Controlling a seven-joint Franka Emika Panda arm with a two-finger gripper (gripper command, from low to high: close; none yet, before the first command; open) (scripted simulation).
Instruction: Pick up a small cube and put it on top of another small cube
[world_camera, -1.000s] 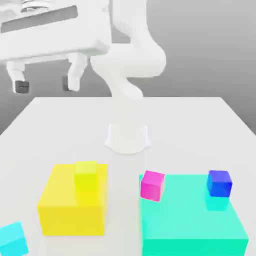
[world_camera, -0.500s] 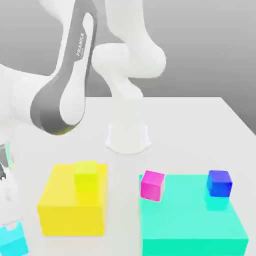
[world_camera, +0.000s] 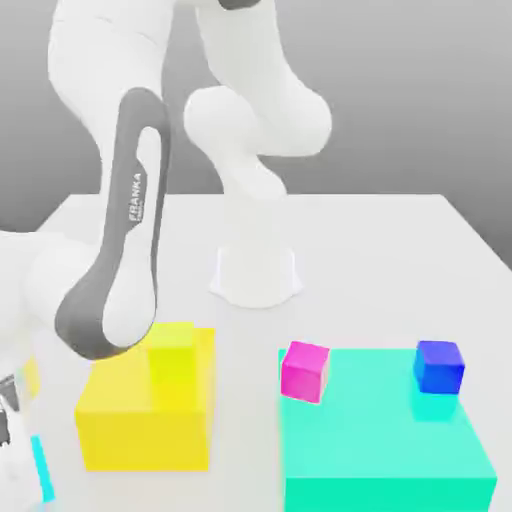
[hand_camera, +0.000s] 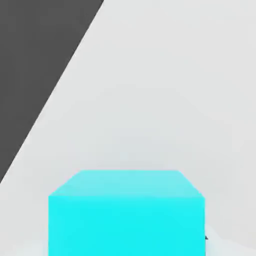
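You're at the grasp step: the jaws are pinched on the small light-cyan cube (hand_camera: 126, 212) at the table's (world_camera: 380, 250) near corner on the exterior view's left, so next lift clear and carry it over the small magenta-pink cube (world_camera: 304, 371) sitting on the big turquoise block (world_camera: 390, 445).

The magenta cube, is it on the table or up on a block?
Up on a block: the magenta cube sits at the turquoise block's corner.

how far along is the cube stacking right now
Early. Done: the arm is down at the table's near corner, on the exterior view's left, at the cyan cube. In hand: the gripper is shut on that cube, which looks not yet lifted. Left: carry it to the pink cube on the turquoise block and set it on top.
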